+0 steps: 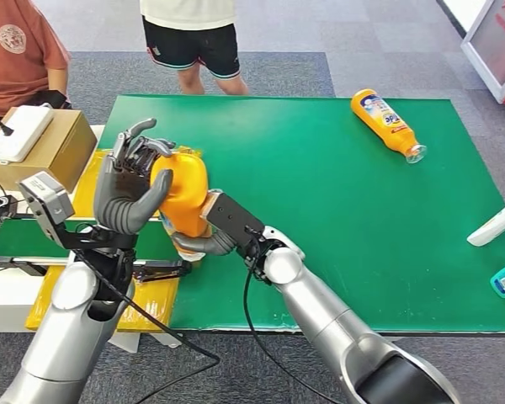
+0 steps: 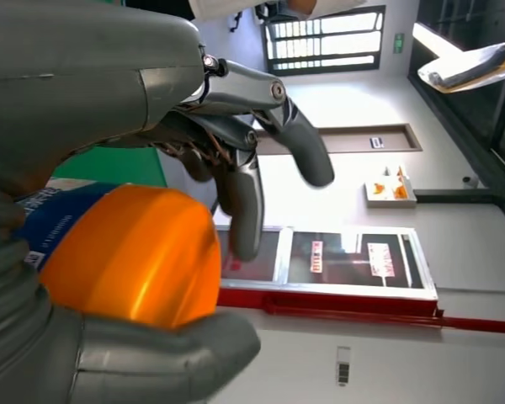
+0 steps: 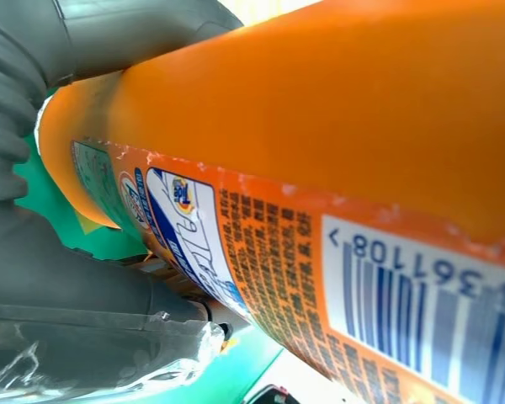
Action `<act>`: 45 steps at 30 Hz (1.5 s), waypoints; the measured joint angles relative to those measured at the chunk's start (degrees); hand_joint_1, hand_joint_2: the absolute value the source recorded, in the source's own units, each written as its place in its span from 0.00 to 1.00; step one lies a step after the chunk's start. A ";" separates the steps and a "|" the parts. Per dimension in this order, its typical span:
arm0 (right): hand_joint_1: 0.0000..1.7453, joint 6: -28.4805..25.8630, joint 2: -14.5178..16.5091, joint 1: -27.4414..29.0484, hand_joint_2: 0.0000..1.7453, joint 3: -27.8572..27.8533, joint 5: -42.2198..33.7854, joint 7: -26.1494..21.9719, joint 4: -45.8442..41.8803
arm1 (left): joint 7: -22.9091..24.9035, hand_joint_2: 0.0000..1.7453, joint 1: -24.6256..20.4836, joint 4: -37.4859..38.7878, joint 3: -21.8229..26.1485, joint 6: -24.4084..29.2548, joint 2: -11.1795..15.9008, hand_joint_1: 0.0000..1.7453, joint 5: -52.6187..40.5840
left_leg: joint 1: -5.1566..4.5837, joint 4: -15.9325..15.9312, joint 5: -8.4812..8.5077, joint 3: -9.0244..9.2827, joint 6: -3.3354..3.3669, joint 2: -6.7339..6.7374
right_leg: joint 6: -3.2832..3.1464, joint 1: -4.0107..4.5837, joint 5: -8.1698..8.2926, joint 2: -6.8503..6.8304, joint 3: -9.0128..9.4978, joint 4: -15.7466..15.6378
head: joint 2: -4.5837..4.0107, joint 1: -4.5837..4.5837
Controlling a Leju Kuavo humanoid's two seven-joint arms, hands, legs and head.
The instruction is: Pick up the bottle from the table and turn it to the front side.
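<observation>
Orange bottle (image 1: 183, 192), held off table, barcode showing

— Bottle (image 1: 185, 195) in the hands: plain orange, label (image 3: 250, 252) orange with blue-and-white logo and a white barcode patch.
— Table (image 1: 313, 219): flat green. Far-right second bottle (image 1: 387, 123): orange, blue-white label.
— Hands: left hand (image 1: 130, 187) and right hand (image 1: 207, 242) grey, fingers darker.
— Left box (image 1: 59, 147): brown.

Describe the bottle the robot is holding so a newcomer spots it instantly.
Find the green table, then its near left corner. The orange bottle is held there between the left hand and right hand, unlike the other orange bottle, lying alone at the far edge.
</observation>
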 joint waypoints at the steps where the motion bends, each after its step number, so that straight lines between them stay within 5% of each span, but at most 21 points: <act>1: 1.00 -0.11 -0.01 -0.06 1.00 -0.01 -0.01 0.00 0.00 | 0.09 1.00 0.11 0.00 -0.01 0.13 0.08 0.00 -0.13 | 0.00 0.00 0.00 0.00 0.00 0.00 | 0.00 0.00 0.00 0.00 0.00 0.00 | 0.00 0.01; 25: 1.00 -0.84 -0.04 -1.20 1.00 -0.38 0.14 0.41 -1.06 | 2.97 1.00 1.29 2.83 -3.28 0.58 0.63 0.01 -5.19 | 0.00 0.00 0.01 0.01 0.00 0.00 | -0.01 0.00 0.01 0.00 -0.02 0.00 | 0.00 0.00; 29: 1.00 -0.80 -0.04 -1.24 1.00 -0.58 0.09 0.44 -1.36 | 2.97 1.00 1.31 3.38 -3.30 0.37 0.63 1.00 -4.79 | 0.00 0.00 0.01 0.00 0.00 0.00 | -0.01 0.00 0.01 0.00 -0.02 0.00 | 0.00 0.01; 45: 1.00 -1.03 -0.19 -1.21 1.00 -0.47 -0.34 0.76 -1.46 | 2.82 1.00 0.98 3.84 -3.32 0.00 0.72 1.00 -3.72 | 0.00 0.00 0.01 0.00 0.00 0.00 | -0.01 0.00 0.01 0.00 -0.02 0.00 | 0.00 0.01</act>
